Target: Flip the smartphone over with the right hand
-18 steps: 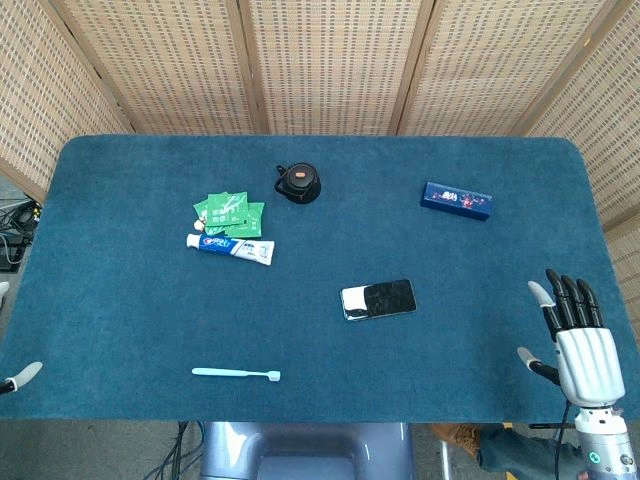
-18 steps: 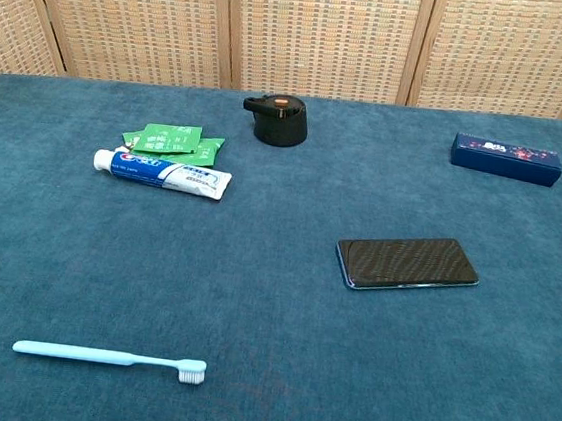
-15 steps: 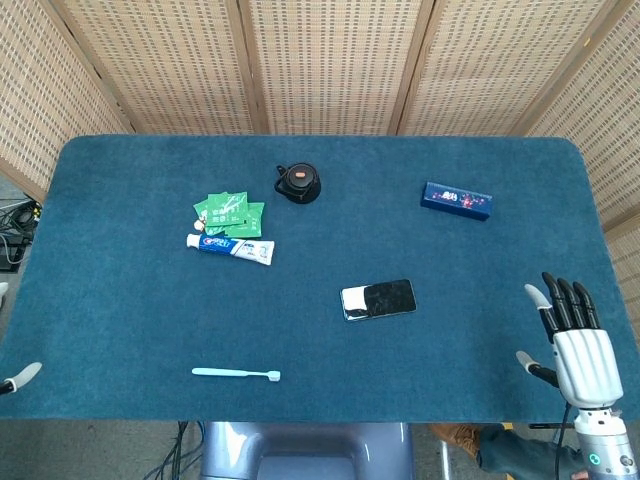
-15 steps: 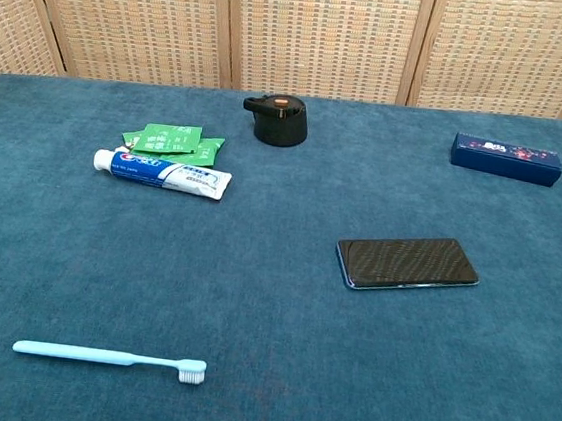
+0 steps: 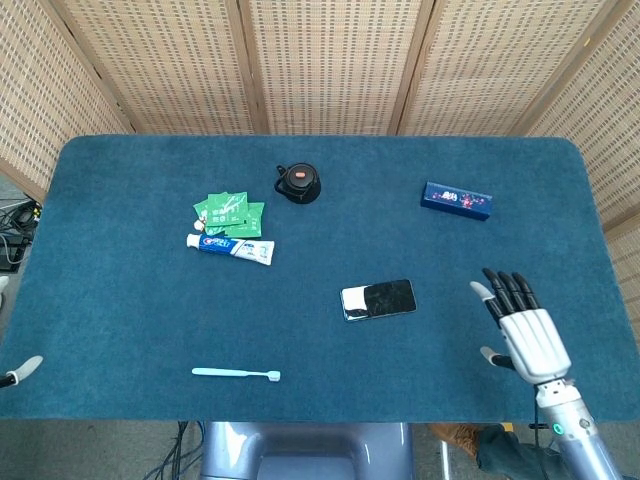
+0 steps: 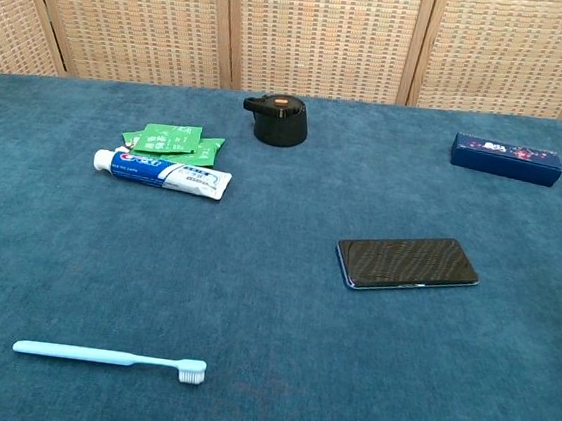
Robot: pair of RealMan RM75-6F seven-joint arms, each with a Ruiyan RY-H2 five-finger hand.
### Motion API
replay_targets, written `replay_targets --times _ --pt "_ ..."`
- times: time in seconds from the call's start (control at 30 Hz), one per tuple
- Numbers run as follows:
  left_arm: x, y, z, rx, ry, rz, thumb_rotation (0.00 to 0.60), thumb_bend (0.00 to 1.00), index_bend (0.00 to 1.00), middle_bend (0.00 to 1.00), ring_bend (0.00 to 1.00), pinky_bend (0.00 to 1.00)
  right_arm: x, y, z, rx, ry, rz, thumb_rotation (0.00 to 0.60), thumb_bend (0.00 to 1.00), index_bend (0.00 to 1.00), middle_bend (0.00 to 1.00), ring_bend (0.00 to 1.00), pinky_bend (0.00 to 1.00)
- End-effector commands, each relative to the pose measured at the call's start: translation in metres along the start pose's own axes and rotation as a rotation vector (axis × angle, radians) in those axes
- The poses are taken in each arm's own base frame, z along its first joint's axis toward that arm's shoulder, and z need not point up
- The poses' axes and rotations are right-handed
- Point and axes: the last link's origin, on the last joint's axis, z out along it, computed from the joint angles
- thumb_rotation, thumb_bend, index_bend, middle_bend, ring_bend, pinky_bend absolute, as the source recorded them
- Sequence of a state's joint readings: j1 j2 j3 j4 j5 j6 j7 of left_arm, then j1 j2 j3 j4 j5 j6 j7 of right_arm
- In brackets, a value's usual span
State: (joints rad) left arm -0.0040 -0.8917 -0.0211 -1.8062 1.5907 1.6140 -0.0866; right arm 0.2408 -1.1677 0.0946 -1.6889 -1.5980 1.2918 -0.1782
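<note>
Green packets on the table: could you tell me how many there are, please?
3 seem visible, overlapping in one pile just behind the toothpaste tube, left of the black lid; more may be hidden underneath.

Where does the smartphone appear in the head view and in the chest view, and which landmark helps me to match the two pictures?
Head view: the smartphone lies flat, slightly right of centre, left of the right hand.
Chest view: the smartphone lies right of centre, in the middle of the picture's height; no hand shows.
Shared landmark: the dark blue box, farther back and to the right of the phone.
</note>
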Motion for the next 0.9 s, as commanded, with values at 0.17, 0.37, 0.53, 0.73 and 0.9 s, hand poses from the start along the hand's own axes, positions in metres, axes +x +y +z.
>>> replay_targets --times 0.17,0.37,0.53,0.73,0.9 --pt "-0.009 -0.001 0.016 0.027 -0.027 0.018 0.6 0.0 0.0 0.0 0.0 0.0 -0.023 -0.052 0.091 0.109 -0.224 -0.021 0.6 0.0 0.0 0.0 0.0 0.0" --pt "-0.015 -0.003 0.03 0.053 -0.056 0.022 0.6 0.0 0.0 0.0 0.0 0.0 -0.049 -0.09 0.134 0.142 -0.325 -0.033 0.6 0.0 0.03 0.0 0.0 0.0" --pt "-0.017 -0.003 0.034 0.066 -0.065 0.026 0.6 0.0 0.0 0.0 0.0 0.0 -0.063 -0.108 0.153 0.138 -0.356 -0.067 0.6 0.02 0.06 0.0 0.0 0.0" --pt "-0.018 -0.005 0.036 0.08 -0.067 0.029 0.6 0.0 0.0 0.0 0.0 0.0 -0.076 -0.12 0.164 0.129 -0.391 -0.081 0.6 0.06 0.1 0.0 0.0 0.0" --pt "-0.02 -0.005 0.038 0.086 -0.074 0.037 0.6 0.0 0.0 0.0 0.0 0.0 -0.087 -0.132 0.169 0.132 -0.425 -0.078 0.6 0.13 0.15 0.0 0.0 0.0"
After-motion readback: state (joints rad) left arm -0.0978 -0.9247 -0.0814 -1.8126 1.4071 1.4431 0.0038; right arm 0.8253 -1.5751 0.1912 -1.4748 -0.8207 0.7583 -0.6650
